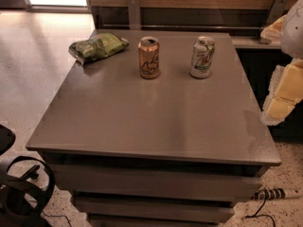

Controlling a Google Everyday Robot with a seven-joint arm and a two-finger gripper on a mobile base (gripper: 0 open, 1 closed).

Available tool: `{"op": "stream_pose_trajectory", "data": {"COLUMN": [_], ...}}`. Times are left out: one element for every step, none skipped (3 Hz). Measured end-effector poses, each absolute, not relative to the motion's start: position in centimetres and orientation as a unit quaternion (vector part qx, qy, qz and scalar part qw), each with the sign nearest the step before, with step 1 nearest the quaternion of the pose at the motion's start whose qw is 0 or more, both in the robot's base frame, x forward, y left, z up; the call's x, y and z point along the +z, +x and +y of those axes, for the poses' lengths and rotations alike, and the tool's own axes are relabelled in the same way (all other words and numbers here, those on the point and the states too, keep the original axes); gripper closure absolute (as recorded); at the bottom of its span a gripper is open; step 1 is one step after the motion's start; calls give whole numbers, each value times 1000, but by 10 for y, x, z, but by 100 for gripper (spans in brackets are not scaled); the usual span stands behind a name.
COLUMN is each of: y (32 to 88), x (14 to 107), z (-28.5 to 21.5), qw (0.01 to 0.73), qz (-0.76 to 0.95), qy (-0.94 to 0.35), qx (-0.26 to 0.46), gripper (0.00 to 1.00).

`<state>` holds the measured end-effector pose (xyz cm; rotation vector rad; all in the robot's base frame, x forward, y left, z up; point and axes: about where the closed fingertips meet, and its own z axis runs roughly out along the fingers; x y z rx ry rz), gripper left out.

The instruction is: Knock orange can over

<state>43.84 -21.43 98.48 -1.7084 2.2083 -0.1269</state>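
**A:** Where do we find the orange can (149,57)?

**B:** We see it upright toward the back of the grey table (151,122), near the middle of its width. Its silver top faces up and the dark script faces us, so its long axis is vertical. By our reading, the knocking over is not yet done.

**A:** And the gripper (281,98)?

**B:** It hangs at the right edge of the view, off the table's right side and above the level of the top. It touches nothing. We see only pale yellow and white padded parts cut off by the frame, but it is open. We see nothing held in it.

**A:** Then which way does the can lie from it?

**B:** Across the table, toward the left of the view and somewhat farther back, well apart from the gripper. What matters most to us is the white-and-green can (202,56). It stands upright just to the right of the orange one, so it lies roughly between the gripper and the target.

**A:** So a straight sideways sweep from the right would worry us?

**B:** Yes, we judge it would likely meet the wrong can first. We would sooner come from the near side and push the orange can high on its body, tipping it backward or toward the green chip bag (98,47) at the far left.
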Motion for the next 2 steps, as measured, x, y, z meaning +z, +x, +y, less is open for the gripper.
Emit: {"op": "stream_pose_trajectory", "data": {"y": [438, 444], "x": [985, 985], "z": [-214, -211], "qw": [173, 192], "qz": [778, 780], "qy": [-602, -595], "qx": [-45, -34], "gripper": [0, 0]}}
